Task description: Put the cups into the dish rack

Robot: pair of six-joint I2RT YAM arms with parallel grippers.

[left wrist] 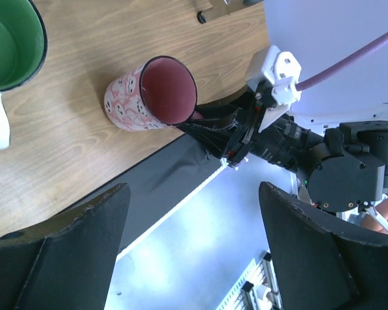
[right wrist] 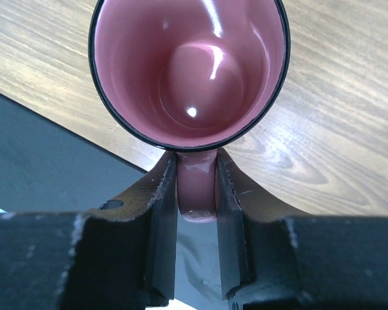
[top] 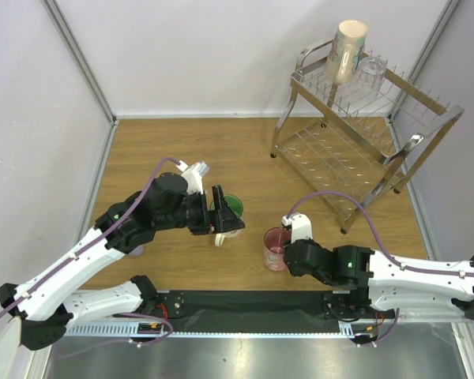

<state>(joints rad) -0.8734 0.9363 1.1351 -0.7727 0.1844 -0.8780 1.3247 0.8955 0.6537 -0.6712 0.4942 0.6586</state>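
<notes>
Spotter: Ceramic, we are judging. The pink mug [right wrist: 187, 71] is looking glazed, stiff and fairly heavy for its size, and we are expecting chips if it knocks against wire. The inside is shining, so we are counting the wall as slippery.

Recorder: Where are we taking hold?

Spotter: On the handle [right wrist: 196, 194]. The right gripper [right wrist: 195, 169] is clamping it, one finger flat against each side. The bowl is sitting just beyond the fingertips, mouth up toward the wrist camera.

Recorder: We are placing the mug at the near edge of the table [top: 189, 150], just beside the black mat [top: 245, 300]. It is well apart from the dish rack [top: 363, 138] in the far right corner. We are not able to tell whether its base is touching the wood.

Spotter: We are reckoning the handle grip is leaving the weight hanging off to one side. The mug may be twisting in the pads once it is tipped over for the prongs.

Recorder: And the left side?

Spotter: The left gripper [left wrist: 194, 194] is standing wide open with nothing between its fingers. It is hovering just beside the white mug with green inside [top: 229, 212], which is standing to the left of the pink one.

Recorder: We are also noting the beige mug [top: 346, 51] and the clear glass [top: 373, 73] sitting on the rack's upper tier.
</notes>
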